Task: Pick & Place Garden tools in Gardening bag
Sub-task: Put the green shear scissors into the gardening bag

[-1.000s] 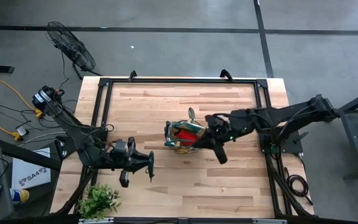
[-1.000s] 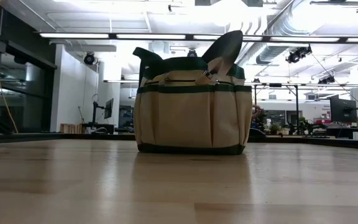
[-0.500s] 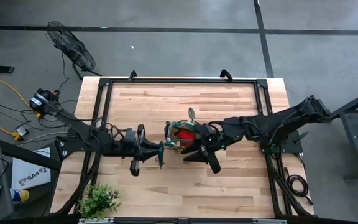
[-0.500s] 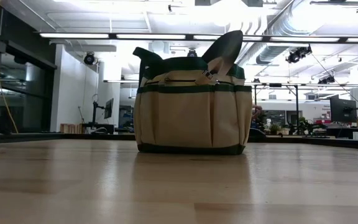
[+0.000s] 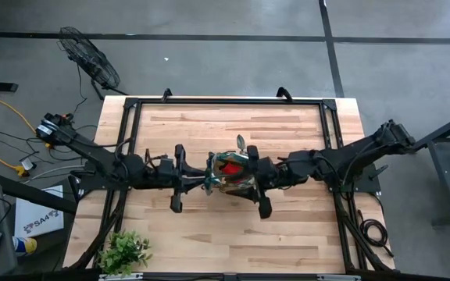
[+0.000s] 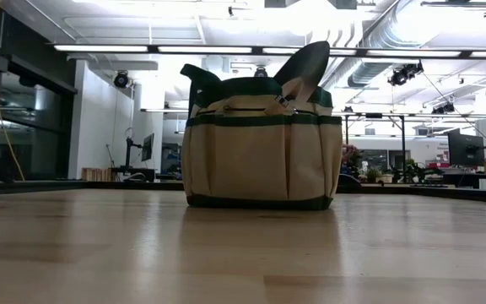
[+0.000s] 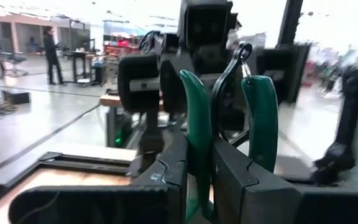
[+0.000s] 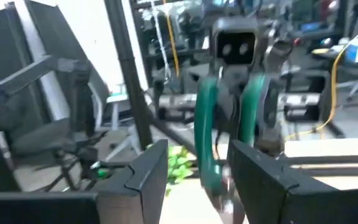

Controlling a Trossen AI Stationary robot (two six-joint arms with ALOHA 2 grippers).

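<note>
The gardening bag (image 6: 261, 145) is a round beige canvas bucket with dark green trim, side pockets and loop handles. It stands upright near the middle of the table (image 5: 287, 234). A metal trowel (image 6: 305, 66) leans out of its top, and from above a red bundle (image 5: 230, 165) shows inside.

The pruning shears (image 7: 229, 130) have dark green handles and a black wire loop at the end. The left gripper (image 5: 201, 181) is clenched on them, one handle pressed between its fingers (image 7: 235, 177).

One second ago the left gripper was a short way to the left of the bag. It has since moved to the bag's left rim. The right gripper (image 5: 248, 173), which was closed, now has its fingers (image 8: 145, 171) apart and holds nothing. It hangs at the bag's right rim, so the shears lie between both grippers above the bag.
</note>
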